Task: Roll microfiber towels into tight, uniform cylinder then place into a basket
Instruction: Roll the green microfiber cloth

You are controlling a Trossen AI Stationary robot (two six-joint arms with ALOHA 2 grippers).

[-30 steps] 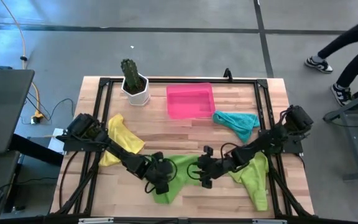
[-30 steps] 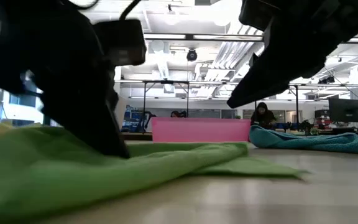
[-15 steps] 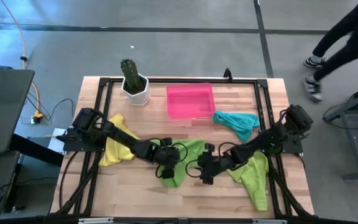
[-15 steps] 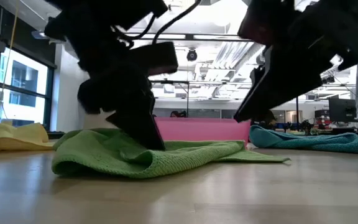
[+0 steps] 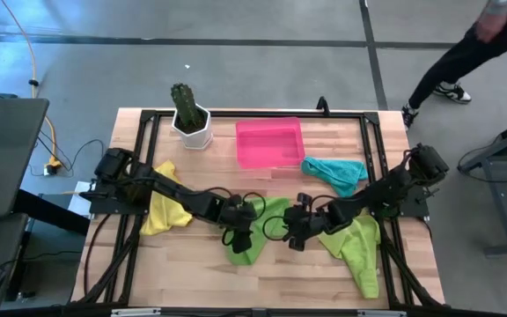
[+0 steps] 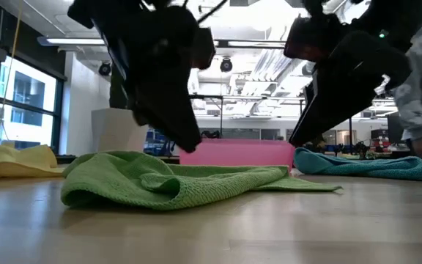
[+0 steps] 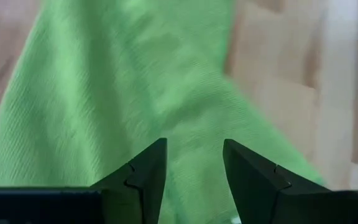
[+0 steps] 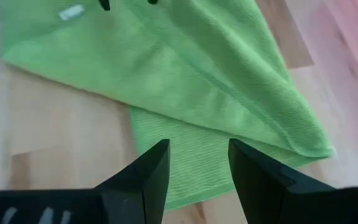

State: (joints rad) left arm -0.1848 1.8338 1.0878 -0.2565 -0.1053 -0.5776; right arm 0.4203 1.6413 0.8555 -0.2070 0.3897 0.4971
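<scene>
A lime green towel (image 5: 260,231) lies bunched on the wooden table (image 5: 209,264) near its middle; a fold runs along its left part (image 6: 123,183). My left gripper (image 5: 238,227) hovers open just above the towel's left part (image 7: 135,74). My right gripper (image 5: 295,231) hovers open over the towel's right edge (image 8: 185,68). Neither has anything between its fingers. The pink basket (image 5: 269,141) stands at the far middle, with nothing in it. A yellow towel (image 5: 165,211), a teal towel (image 5: 337,173) and a second lime towel (image 5: 359,251) lie loose on the table.
A white pot with a cactus (image 5: 190,119) stands at the far left, beside the basket. A black frame (image 5: 236,113) runs round the tabletop. A person's legs (image 5: 465,62) pass on the floor beyond the far right corner.
My left gripper has gone toward the table's far and right edges and has risen off the lime towel. The towel's near-left part, which reached toward the near edge, now lies drawn back and bunched in a fold. My right gripper has shifted a little toward the far edge.
</scene>
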